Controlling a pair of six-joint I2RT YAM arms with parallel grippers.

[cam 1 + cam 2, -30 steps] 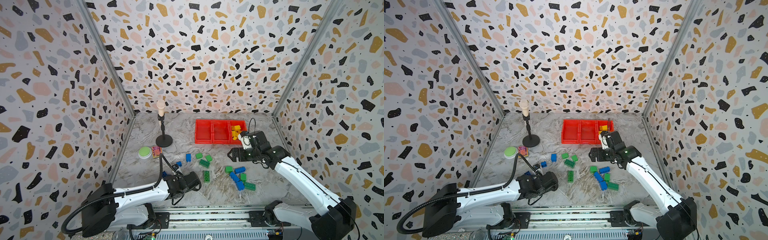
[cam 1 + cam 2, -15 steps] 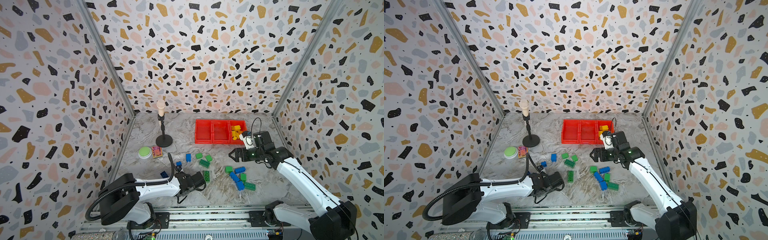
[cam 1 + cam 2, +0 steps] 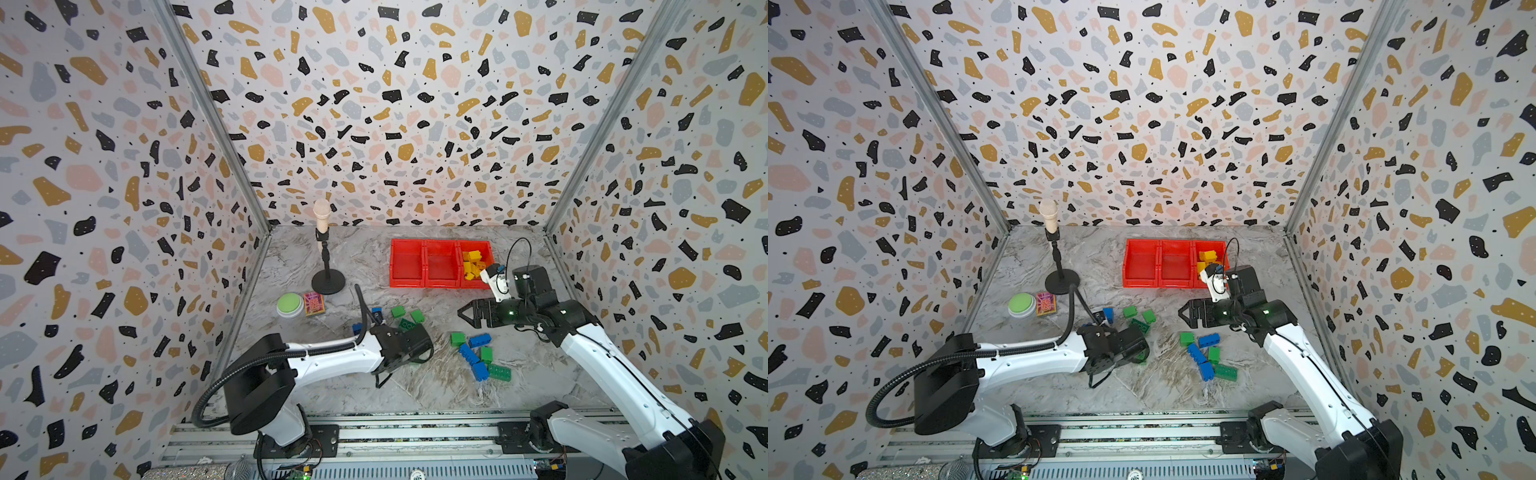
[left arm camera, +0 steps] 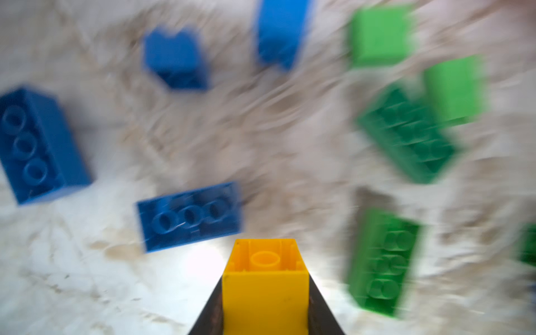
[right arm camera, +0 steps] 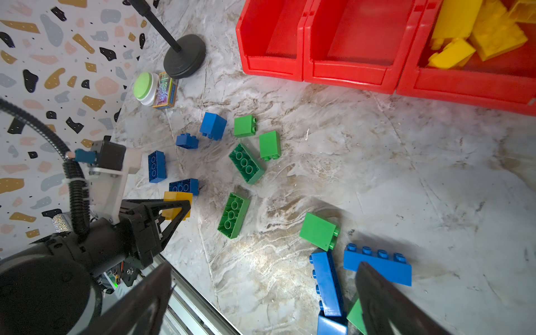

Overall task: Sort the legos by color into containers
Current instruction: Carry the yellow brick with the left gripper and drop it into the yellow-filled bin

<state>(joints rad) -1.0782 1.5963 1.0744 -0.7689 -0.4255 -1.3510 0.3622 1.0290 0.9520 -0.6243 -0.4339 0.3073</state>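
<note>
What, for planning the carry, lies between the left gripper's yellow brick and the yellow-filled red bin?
Blue and green bricks near the yellow brick, then bare marble up to the bin; the right wrist view shows it.

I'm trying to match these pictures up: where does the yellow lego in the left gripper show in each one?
Top view: hidden under the left gripper.
Top view: hidden under that gripper.
Left wrist: yellow lego, clamped between the gripper's fingers.
Right wrist: it sits in that gripper, beside a blue lego.
Shared landmark: the dark green long lego.
</note>
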